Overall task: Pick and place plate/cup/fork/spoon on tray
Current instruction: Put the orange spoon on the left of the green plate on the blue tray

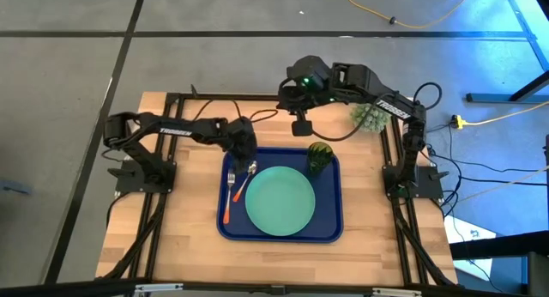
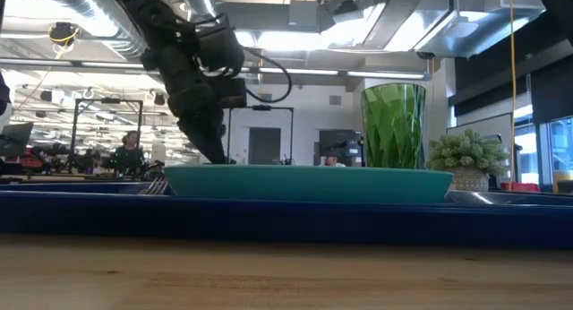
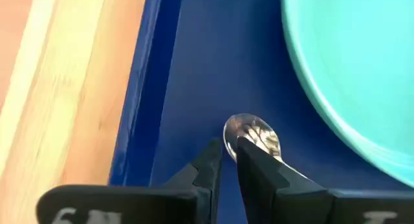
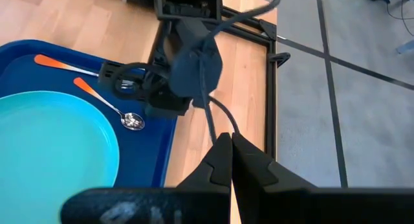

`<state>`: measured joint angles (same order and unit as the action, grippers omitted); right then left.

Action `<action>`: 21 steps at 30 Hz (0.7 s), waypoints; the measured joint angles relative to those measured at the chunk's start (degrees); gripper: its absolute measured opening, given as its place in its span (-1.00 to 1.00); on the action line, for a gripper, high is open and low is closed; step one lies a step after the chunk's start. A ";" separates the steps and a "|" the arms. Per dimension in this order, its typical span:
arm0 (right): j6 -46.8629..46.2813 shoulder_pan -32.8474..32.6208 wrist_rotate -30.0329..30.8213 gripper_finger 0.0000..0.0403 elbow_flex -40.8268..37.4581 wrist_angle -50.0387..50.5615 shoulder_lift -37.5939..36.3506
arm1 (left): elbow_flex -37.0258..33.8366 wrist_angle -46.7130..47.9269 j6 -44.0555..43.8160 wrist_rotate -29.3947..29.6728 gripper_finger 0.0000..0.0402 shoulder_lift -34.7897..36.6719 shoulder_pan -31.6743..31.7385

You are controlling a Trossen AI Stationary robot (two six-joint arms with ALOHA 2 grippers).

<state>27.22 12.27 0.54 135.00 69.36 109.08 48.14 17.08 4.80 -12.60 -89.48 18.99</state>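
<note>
The dark-blue tray (image 1: pixel 334 233) holds the mint-green plate (image 1: pixel 280 201) in its middle. The dark-green cup (image 1: pixel 320 157) stands in its far right corner. Along the tray's left side lie the fork (image 1: pixel 227 209) and the spoon (image 4: pixel 107 102), its bowl (image 3: pixel 253 132) toward the far edge. My left gripper (image 3: pixel 226 158) is low over the tray's far left corner and points steeply down. Its fingers stand a little apart, just short of the spoon's bowl, with nothing between them. My right gripper (image 4: pixel 231 143) hangs shut, high above the tray's far edge. My left gripper's fingers stand beside the edge of the spoon's bowl; one finger (image 3: pixel 259 166) covers part of it in the left wrist view, and I cannot tell whether it touches. The spoon lies flat on the tray floor.
A spiky pale-green plant (image 1: pixel 369 117) stands on the table beyond the tray's far right corner. Bare wood shows to the left (image 1: pixel 184 228) and right (image 1: pixel 369 228) of the tray and along the near edge. Dark frame rails run along both sides of the table.
</note>
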 joint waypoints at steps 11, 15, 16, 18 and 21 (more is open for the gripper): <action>0.02 0.00 -0.17 -0.98 0.00 2.41 0.00 | -0.04 -2.77 12.28 -5.79 -0.82 -4.35 2.16; 0.02 0.00 -0.17 -0.98 0.00 3.02 0.00 | -0.04 -3.61 12.31 -5.38 -0.83 -4.35 2.16; 0.02 0.00 -0.17 -0.98 0.00 3.02 0.00 | -0.04 -3.65 12.32 -5.35 -0.83 -4.35 2.16; 0.02 0.00 -0.17 -0.98 0.00 3.02 0.00 | -0.04 -3.62 12.30 -5.46 -0.84 -4.35 2.16; 0.04 0.00 -0.15 -0.98 0.00 3.02 0.00 | -0.04 -3.65 12.30 -5.79 -0.84 -4.35 2.16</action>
<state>27.27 12.27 0.38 135.00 72.38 109.08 48.10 13.43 17.10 -18.39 -93.82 21.15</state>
